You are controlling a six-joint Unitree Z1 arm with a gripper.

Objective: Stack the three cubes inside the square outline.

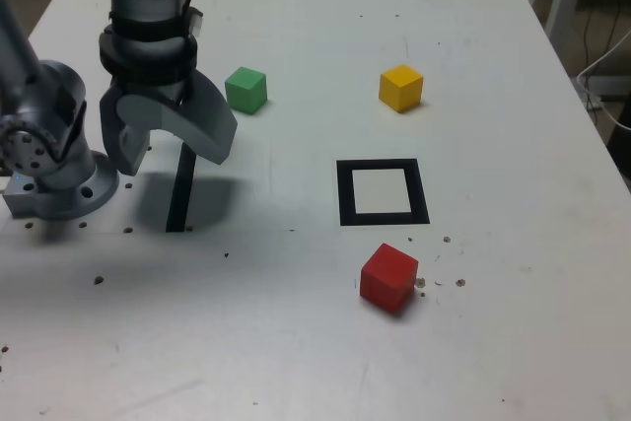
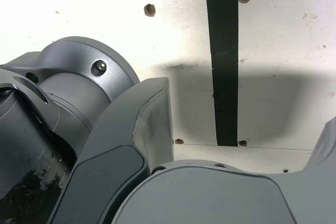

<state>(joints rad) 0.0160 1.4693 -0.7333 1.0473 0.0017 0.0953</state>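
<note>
Three cubes lie apart on the white table. The green cube [image 1: 246, 90] sits at the back, just to the exterior view's right of my gripper [image 1: 170, 152]. The yellow cube [image 1: 401, 87] is further right at the back. The red cube [image 1: 388, 277] lies near the front, just in front of the square outline [image 1: 383, 192], a black tape frame with a white centre that holds nothing. My gripper hangs open and empty above the straight black tape strip [image 2: 224, 61]. In the wrist view one finger [image 2: 134, 145] and the strip show, but no cube.
The arm's grey base [image 1: 54, 165] stands at the exterior view's left edge of the white table [image 1: 296, 342]. Small screw holes dot the surface. Metal legs and cables [image 1: 601, 66] show beyond the table's right edge.
</note>
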